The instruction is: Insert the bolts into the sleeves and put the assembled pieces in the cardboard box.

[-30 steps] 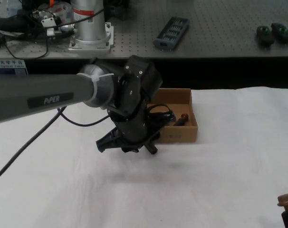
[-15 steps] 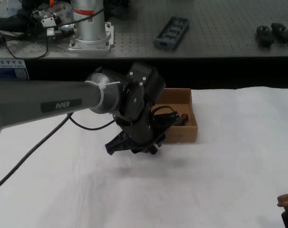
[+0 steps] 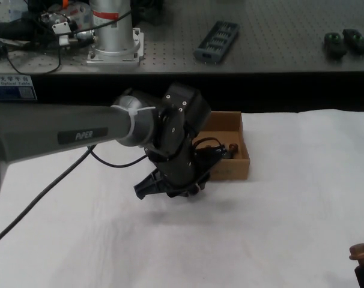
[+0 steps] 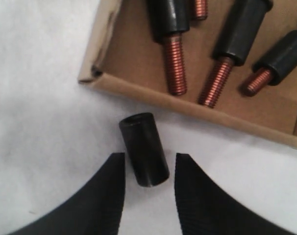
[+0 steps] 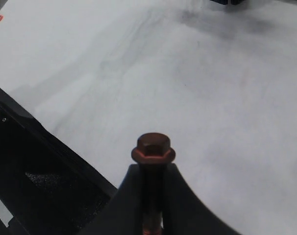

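Sleeve (image 4: pixel 144 149), black and without a bolt, lies on the white-covered counter (image 3: pixel 290 210) just outside the cardboard box (image 4: pixel 187 106). Left of centre in the high view, the left end effector (image 4: pixel 149 159) hangs low over it. Its two fingers are spread open on either side of the sleeve, with a gap showing on each side. Just right of it, the box holds several assembled pieces (image 4: pixel 227 44), black sleeves with copper-coloured threads sticking out. Far right, at the near edge, the right end effector (image 5: pixel 151 171) is closed on an upright bolt (image 5: pixel 153 149), hexagonal head on top.
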You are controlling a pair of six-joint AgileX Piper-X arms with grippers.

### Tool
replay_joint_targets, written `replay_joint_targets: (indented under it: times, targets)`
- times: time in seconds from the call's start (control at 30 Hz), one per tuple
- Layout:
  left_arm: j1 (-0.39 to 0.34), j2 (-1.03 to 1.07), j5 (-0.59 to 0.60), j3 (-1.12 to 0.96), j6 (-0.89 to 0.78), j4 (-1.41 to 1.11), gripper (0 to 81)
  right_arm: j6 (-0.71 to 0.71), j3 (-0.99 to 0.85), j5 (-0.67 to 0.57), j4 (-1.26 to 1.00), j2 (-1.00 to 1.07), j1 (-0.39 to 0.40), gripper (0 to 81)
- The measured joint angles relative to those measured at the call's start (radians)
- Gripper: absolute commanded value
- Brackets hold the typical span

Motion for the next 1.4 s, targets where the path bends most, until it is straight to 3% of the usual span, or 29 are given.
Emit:
replay_joint_targets:
  times: [0.7, 0.8, 0.93, 1.2, 1.4]
  targets:
    - [0.013, 0.049, 0.003, -0.047, 0.0, -0.023, 24.7, 0.0, 0.0, -0.012, -0.005, 0.0, 0.0, 1.6]
    - [0.013, 0.049, 0.003, -0.047, 0.0, -0.023, 16.9, 0.0, 0.0, -0.012, -0.017, 0.0, 0.0, 1.6]
    - [0.016, 0.05, 0.007, -0.047, 0.0, -0.023, 0.3, 0.0, 0.0, -0.012, -0.017, 0.0, 0.0, 1.6]
    - [0.023, 0.05, 0.092, -0.047, 0.0, -0.024, 0.6, -0.007, 0.0, -0.01, -0.018, 0.0, 0.0, 1.6]
    - [-0.01, 0.026, 0.095, -0.047, 0.15, 0.045, 0.6, -0.034, 0.0, 0.034, 0.005, 0.0, 0.0, 1.6]
